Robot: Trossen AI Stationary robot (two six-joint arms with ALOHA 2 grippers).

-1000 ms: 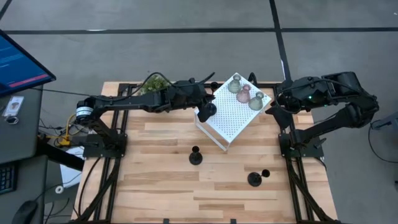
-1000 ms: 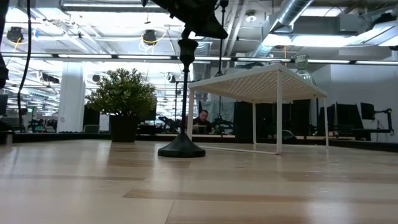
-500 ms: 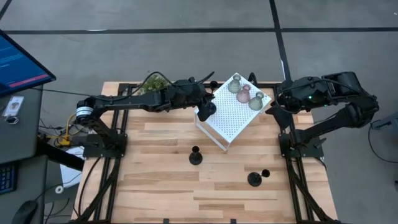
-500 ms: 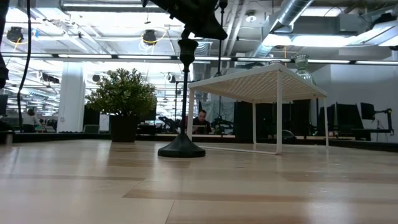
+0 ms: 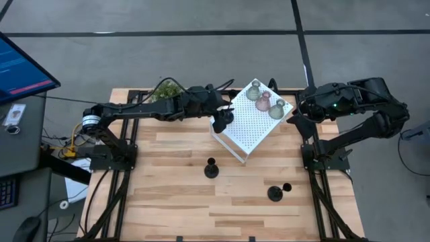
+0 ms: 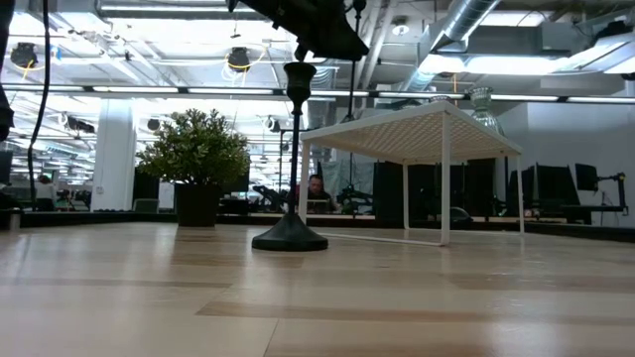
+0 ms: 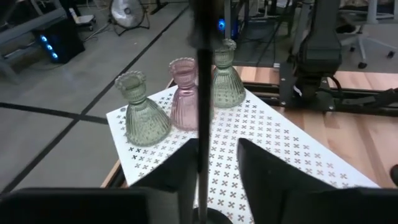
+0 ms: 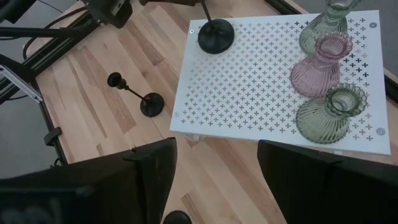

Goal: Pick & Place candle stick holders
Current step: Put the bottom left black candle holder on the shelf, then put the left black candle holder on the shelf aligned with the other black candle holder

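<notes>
While your left gripper [image 7: 208, 168] hangs over the white perforated box [image 5: 252, 128], its fingers [image 7: 177, 171] are opening around the thin stem of a black holder [image 8: 215, 34] whose round base sits on the box's corner. Three glass holders [image 5: 264, 101] stand along the opposite edge. Your right gripper [image 8: 214, 171] waits open at the table's [image 5: 175, 195] right edge.

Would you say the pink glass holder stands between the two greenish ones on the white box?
Yes, the pink glass holder sits between both greenish holders.
</notes>
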